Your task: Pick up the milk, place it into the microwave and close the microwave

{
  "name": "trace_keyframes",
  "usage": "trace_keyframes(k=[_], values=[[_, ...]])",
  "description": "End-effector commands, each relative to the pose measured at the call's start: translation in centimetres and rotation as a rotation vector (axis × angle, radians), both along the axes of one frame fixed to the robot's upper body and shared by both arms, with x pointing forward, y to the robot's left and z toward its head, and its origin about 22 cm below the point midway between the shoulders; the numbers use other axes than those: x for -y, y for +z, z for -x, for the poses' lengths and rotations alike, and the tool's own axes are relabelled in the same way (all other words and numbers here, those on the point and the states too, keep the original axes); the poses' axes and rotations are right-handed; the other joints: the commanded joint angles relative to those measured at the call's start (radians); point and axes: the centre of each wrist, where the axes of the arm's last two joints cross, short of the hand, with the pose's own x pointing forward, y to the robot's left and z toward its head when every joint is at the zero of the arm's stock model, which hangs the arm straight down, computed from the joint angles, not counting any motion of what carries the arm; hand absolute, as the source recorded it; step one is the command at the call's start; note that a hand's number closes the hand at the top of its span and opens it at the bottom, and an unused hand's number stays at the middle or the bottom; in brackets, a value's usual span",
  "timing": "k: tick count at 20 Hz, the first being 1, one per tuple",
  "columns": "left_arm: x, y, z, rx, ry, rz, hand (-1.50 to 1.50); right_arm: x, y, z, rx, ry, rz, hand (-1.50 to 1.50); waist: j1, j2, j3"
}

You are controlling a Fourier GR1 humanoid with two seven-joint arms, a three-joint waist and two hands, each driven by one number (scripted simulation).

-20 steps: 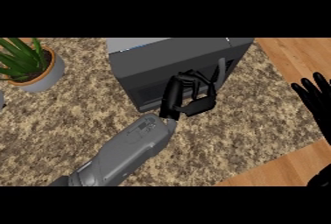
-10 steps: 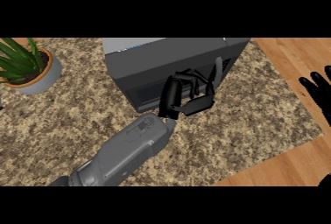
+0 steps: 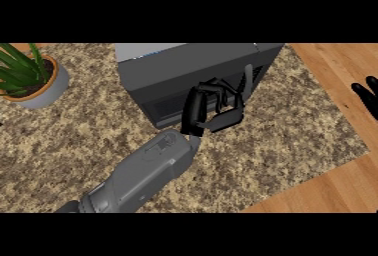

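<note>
Resting against the closed door of the microwave [image 3: 193, 75], the left hand [image 3: 212, 111] shows curled fingers holding nothing visible. Milk cannot be seen; its position cannot be told. Right hand [image 3: 367, 97] sits open at the right edge, fingers up. Speckled granite desk [image 3: 88, 135] carries a potted plant [image 3: 26, 75] at left; wooden floor [image 3: 336, 185] borders right.

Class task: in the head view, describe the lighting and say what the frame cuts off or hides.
Head view: lighting even, no glare or strong shadows; the black left hand blends into the dark microwave front; the right hand and potted plant are cut by the edges; no milk shows.
</note>
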Motion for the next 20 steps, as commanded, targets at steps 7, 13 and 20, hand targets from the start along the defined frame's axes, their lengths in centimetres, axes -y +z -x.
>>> trace_keyframes(k=[7, 13, 20], values=[[-0.4, 1.0, -2.2, 0.022, 0.050, 0.003, 1.50, 0.6, 1.6, -0.2, 0.008, 0.008, 0.006, -1.50, -0.014, 0.014, -0.001], [-0.6, 0.4, -2.1, 0.022, 0.048, 0.016, 1.50, 1.1, 2.2, -0.2, 0.004, -0.002, 0.002, -1.50, -0.009, 0.018, -0.001], [-0.6, 0.4, -2.2, 0.026, 0.045, 0.034, 1.50, 1.4, 3.0, -0.3, 0.007, 0.006, 0.001, -1.50, -0.006, 0.016, -0.001]])
